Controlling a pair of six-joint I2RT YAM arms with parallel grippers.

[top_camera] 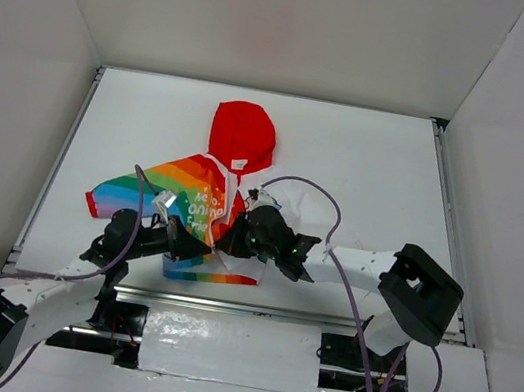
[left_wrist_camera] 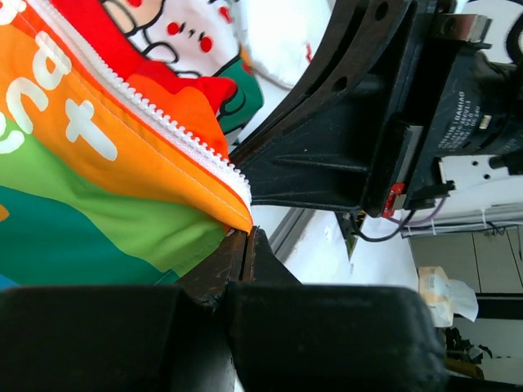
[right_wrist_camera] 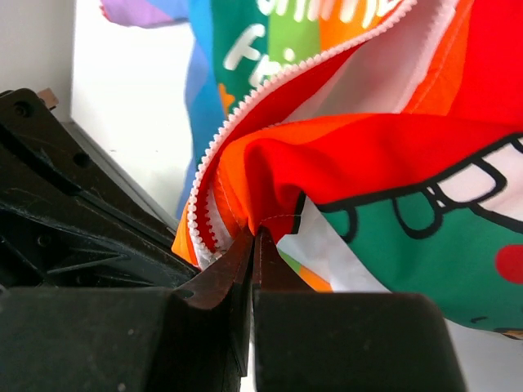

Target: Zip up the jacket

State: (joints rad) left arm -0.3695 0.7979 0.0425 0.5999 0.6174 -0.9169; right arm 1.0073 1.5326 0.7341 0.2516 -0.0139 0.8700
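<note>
The jacket (top_camera: 203,196) lies on the white table with its red hood (top_camera: 242,135) toward the far side and the rainbow half on the left. My left gripper (top_camera: 201,244) is shut on the rainbow half's bottom corner (left_wrist_camera: 233,214), beside the white zipper teeth (left_wrist_camera: 155,117). My right gripper (top_camera: 236,242) is shut on the red-edged hem of the animal-print half (right_wrist_camera: 270,216), next to the zipper teeth (right_wrist_camera: 204,196). The two grippers nearly touch at the jacket's bottom front. The zipper stands open above them.
The table (top_camera: 369,164) has a metal rail (top_camera: 223,303) along its near edge, close under both grippers. White walls enclose the table at left, right and back. The right arm's purple cable (top_camera: 326,207) loops over the jacket's right side.
</note>
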